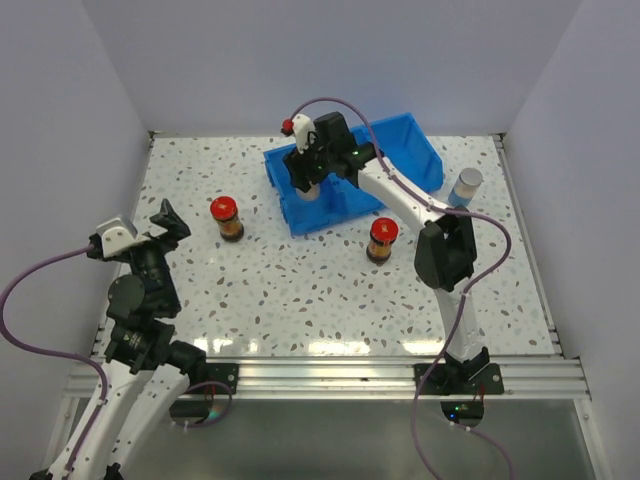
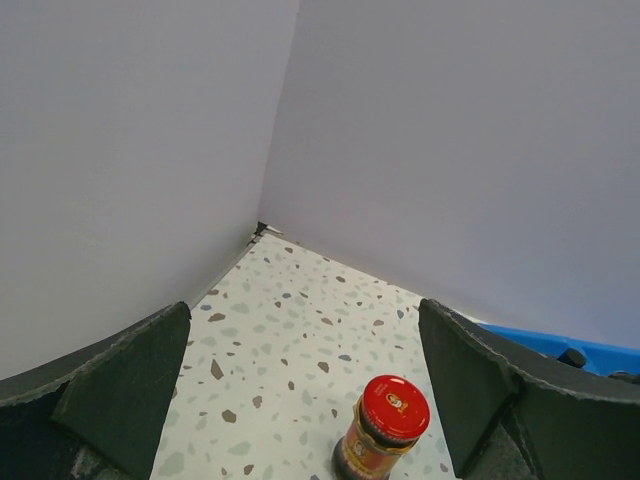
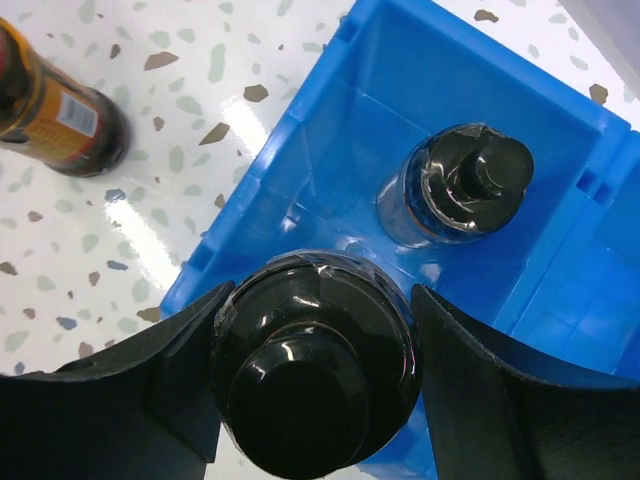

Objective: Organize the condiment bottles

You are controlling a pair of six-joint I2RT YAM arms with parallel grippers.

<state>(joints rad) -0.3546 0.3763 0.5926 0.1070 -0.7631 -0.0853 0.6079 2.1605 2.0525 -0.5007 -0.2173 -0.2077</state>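
Black-capped jar [image 3: 300, 400] is clamped between the right gripper [image 3: 320, 370] fingers over a corner of the blue bin [image 3: 420, 60]; whether its base touches the floor is unclear. A second black-capped jar [image 3: 465, 185] stands inside. On the speckled table [image 1: 300, 300] stand the left red-capped jar [image 1: 227, 217], the front red-capped jar [image 1: 382, 240] and a silver-capped jar [image 1: 465, 187]. The left gripper [image 2: 305, 390] hangs spread wide.

White links and black joints are seen on the left arm [image 1: 140, 300] and right arm [image 1: 445, 255]; purple cables [image 1: 330, 99] are looped alongside; the left gripper [image 2: 305, 310] is fitted with black fingers.
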